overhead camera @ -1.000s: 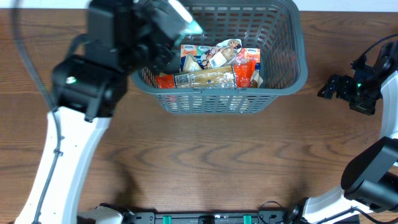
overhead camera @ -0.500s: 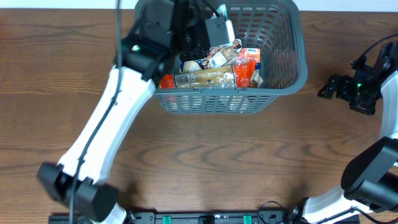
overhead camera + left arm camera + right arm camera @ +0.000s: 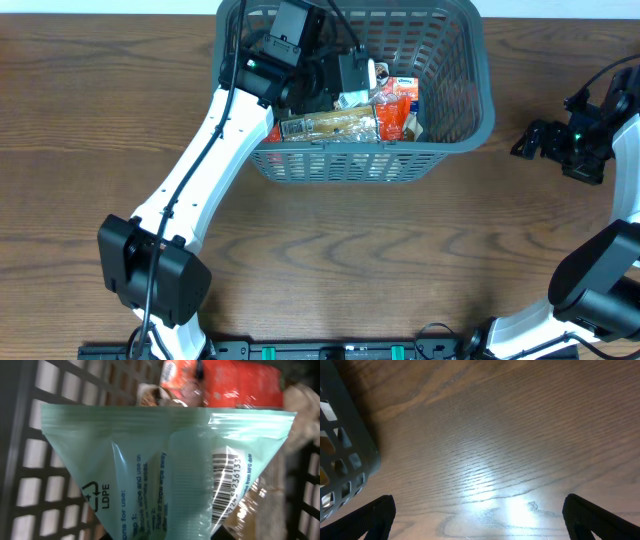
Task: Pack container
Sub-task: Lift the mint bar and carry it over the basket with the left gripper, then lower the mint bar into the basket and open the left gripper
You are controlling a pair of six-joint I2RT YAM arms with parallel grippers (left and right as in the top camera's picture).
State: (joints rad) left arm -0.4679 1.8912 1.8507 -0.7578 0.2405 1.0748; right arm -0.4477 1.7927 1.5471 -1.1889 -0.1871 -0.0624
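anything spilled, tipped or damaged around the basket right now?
Nothing stands out. The container sits upright on the table, with the snack packets all inside and the walls unbroken where visible. The left gripper holds a pale green packet over them. The right gripper is open above the tabletop.

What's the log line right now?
left gripper: holds green packet in basket | right gripper: open, above table | basket: snacks inside

Matt grey plastic basket [image 3: 340,162]; glossy film packet [image 3: 165,475]; grained wooden table [image 3: 350,250].
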